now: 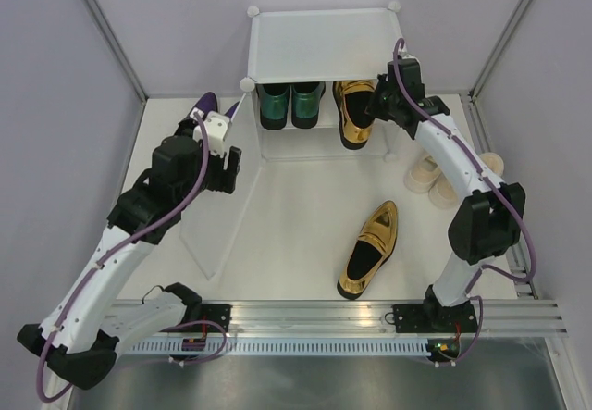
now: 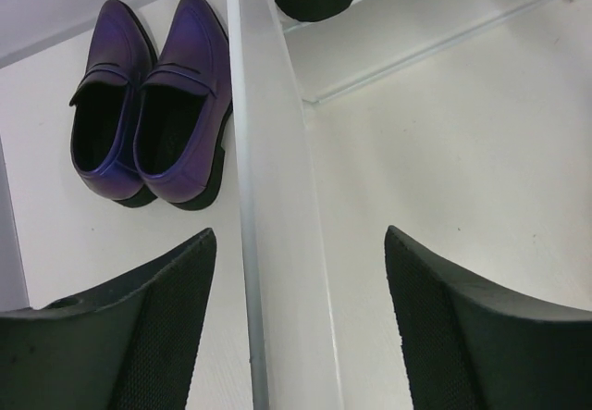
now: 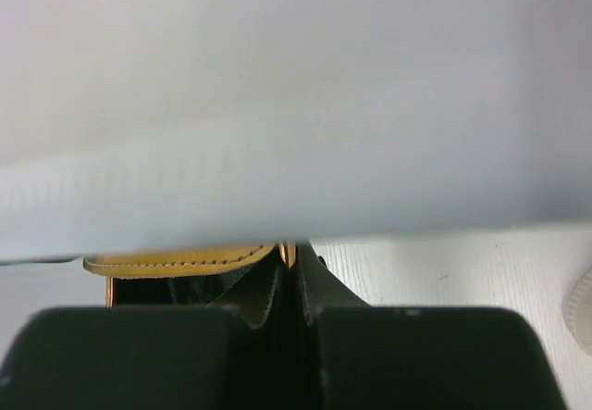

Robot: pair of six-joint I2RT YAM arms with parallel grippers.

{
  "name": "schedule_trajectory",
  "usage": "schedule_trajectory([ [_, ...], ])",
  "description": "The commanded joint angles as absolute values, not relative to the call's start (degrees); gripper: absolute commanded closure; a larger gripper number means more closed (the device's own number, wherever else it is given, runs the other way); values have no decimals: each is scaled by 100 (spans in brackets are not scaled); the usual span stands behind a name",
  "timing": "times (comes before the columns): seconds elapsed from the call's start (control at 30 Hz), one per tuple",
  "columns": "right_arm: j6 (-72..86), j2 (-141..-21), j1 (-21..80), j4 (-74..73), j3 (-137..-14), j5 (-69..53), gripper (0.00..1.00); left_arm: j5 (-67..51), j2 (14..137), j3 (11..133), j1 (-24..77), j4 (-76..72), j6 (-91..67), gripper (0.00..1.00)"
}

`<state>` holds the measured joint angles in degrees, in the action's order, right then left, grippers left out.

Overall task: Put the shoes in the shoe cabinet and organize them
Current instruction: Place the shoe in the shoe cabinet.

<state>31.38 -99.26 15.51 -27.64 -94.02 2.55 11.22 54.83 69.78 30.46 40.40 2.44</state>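
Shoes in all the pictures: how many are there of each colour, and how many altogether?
Purple shoes: 2
Green shoes: 2
Gold shoes: 2
Beige sneakers: looks like 2, partly hidden behind the right arm
Total: 8

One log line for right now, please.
left gripper: open astride frosted white door panel | right gripper: shut on shiny gold loafer in white plastic cabinet | second gold loafer: on table
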Motion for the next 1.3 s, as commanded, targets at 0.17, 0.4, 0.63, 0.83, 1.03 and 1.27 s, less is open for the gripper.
schedule_trajectory([
  [0.17, 3287, -10300, 1521, -2031, -10239, 220, 99, 1186, 5169, 6680, 3015, 4017, 114, 38],
  [0.4, 3340, -10485, 1521, -1986, -10336, 334, 99, 1169, 4949, 6539, 3015, 3797, 263, 54],
  [0.63, 3392, -10494, 1521, -1925, -10143, 299, 99, 1344, 4808, 6162, 3015, 3481, 351, 64],
  [0.83, 3366, -10222, 1521, -1522, -9502, 158, 99, 1477, 4623, 5959, 3015, 3191, 369, 81],
  [1.03, 3331, -10038, 1591, -1450, -9256, 263, 99, 1442, 4544, 5836, 3023, 3050, 387, 84],
  [1.27, 3331, -9826, 1687, -1099, -8798, 518, 94, 1398, 4509, 5775, 3023, 2945, 343, 87],
])
